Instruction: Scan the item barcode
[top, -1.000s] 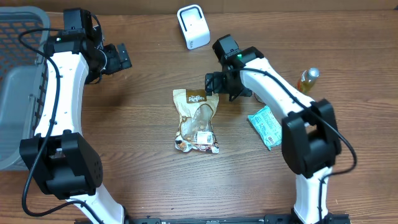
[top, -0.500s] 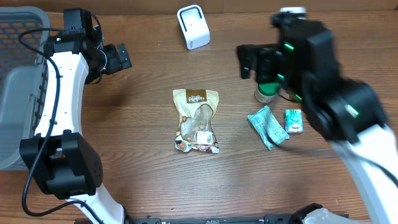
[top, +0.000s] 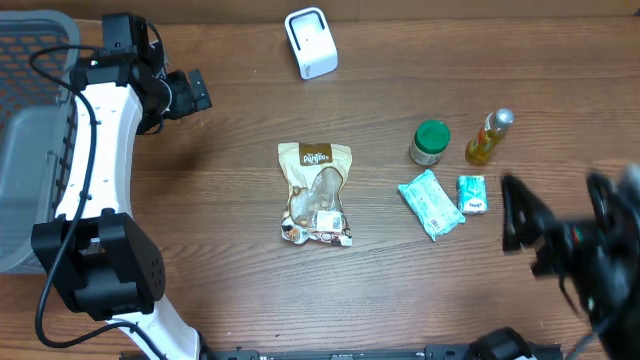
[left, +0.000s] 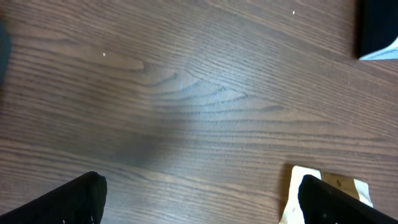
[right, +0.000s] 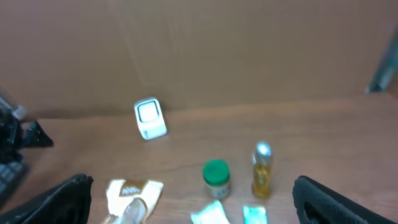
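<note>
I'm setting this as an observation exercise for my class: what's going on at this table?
Two robot arms are meant to scan an item's barcode, but neither holds anything. The left hand hangs open over the bare table beside the grey basket. The right hand, also open, shows blurred at the lower right, apart from everything. A snack bag lies flat mid-table, and the white scanner stands at the back edge. A green-lidded jar, a bottle, a teal packet and a smaller packet sit to the right, untouched.
</note>
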